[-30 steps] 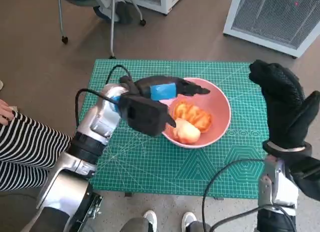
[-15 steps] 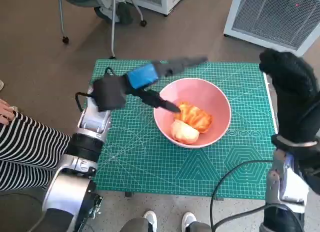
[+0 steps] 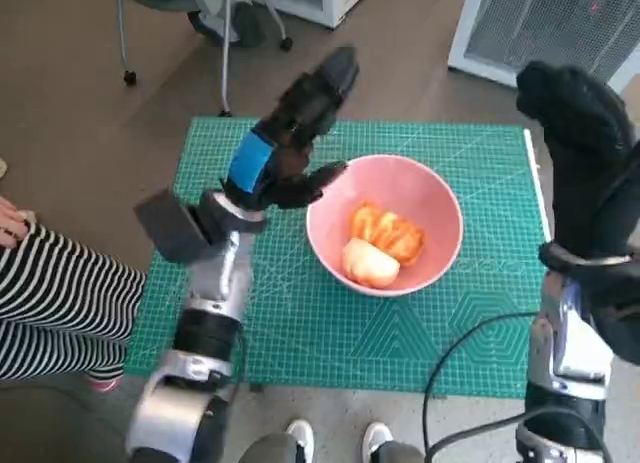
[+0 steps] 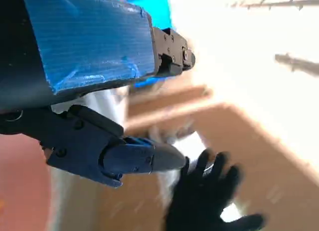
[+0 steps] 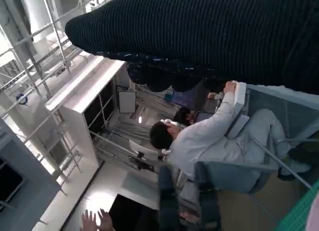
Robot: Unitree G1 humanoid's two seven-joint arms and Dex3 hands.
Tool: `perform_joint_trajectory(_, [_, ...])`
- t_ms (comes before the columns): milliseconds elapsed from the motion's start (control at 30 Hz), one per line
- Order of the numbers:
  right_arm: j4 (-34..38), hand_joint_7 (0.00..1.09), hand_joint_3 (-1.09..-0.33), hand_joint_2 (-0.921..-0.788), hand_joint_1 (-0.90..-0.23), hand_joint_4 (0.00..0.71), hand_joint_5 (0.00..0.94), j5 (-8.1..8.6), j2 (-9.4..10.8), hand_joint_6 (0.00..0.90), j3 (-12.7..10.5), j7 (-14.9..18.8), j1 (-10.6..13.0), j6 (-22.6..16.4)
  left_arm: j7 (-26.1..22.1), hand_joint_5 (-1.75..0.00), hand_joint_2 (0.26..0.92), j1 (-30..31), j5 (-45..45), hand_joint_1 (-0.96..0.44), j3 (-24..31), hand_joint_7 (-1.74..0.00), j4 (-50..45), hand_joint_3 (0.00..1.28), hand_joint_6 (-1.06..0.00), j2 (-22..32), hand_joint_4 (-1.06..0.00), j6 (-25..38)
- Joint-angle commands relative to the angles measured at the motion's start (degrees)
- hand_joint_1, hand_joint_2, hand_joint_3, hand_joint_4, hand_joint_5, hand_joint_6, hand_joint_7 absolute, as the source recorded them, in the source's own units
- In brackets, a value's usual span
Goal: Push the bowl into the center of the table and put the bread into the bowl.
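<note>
A pink bowl (image 3: pixel 432 200) stands near the middle of the green cutting mat (image 3: pixel 300 323), slightly right of centre. Inside it lie an orange-glazed bread (image 3: pixel 387 231) and a pale bread roll (image 3: pixel 369 264). My left hand (image 3: pixel 290 133) is raised above the mat at the bowl's left rim, fingers spread, holding nothing. The left wrist view shows its blue-taped back (image 4: pixel 89 41) and black fingers (image 4: pixel 129 158) pointing into the room, with my gloved right hand (image 4: pixel 204 201) beyond. My right hand (image 3: pixel 580 173) is lifted high at the mat's right edge, empty.
A person's striped trouser legs are at the mat's left. White appliances (image 3: pixel 540 33) and a chair base (image 3: pixel 200 23) stand on the floor behind the table. Feet (image 3: pixel 335 438) show at the front edge. A seated person (image 5: pixel 209 136) appears in the right wrist view.
My left hand has lifted off the bowl's rim and swung up and back, forearm now upright. The right hand rose a little. Bowl and bread have not moved.
</note>
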Motion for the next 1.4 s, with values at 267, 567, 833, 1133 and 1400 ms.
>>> perform_joint_trajectory(267, [5.73,0.41,-0.709,-0.921,-0.709,0.164,0.002,-0.01,1.15,0.066,1.17,1.20,-0.87,-2.80,1.75,0.00,0.921,2.52,1.35,-0.72,-0.16,0.00,-1.58,0.67,-0.08,0.34,0.00,-5.37])
perform_joint_trajectory(567, [9.01,0.41,-0.711,-0.921,-0.722,0.155,0.001,0.24,1.09,0.067,1.56,2.17,-1.70,-4.27,1.06,0.00,0.921,3.11,-0.47,-0.71,0.26,0.00,-0.64,0.65,-0.04,-0.31,0.00,-7.48])
perform_joint_trajectory(833, [10.69,0.41,-0.715,-0.921,-0.709,0.159,0.003,0.17,1.58,0.073,1.80,2.28,-1.94,-5.36,-0.31,0.00,0.921,2.88,-2.10,-0.70,0.83,0.00,1.64,0.65,-0.03,-0.34,0.00,-8.86])
perform_joint_trajectory(1133, [11.01,0.40,-0.703,-0.921,-0.694,0.162,0.004,-0.55,2.18,0.084,2.26,1.82,-1.70,-6.03,-2.14,0.00,0.921,2.85,-3.83,-0.69,1.42,0.00,2.85,0.62,-0.03,-0.28,0.00,-8.78])
perform_joint_trajectory(1400, [11.48,0.40,-0.699,-0.921,-0.694,0.162,0.003,-0.82,2.38,0.087,2.87,1.82,-1.76,-6.28,-3.36,0.00,0.921,3.40,-5.01,-0.69,1.71,0.00,1.88,0.59,-0.03,-0.22,0.00,-8.12])
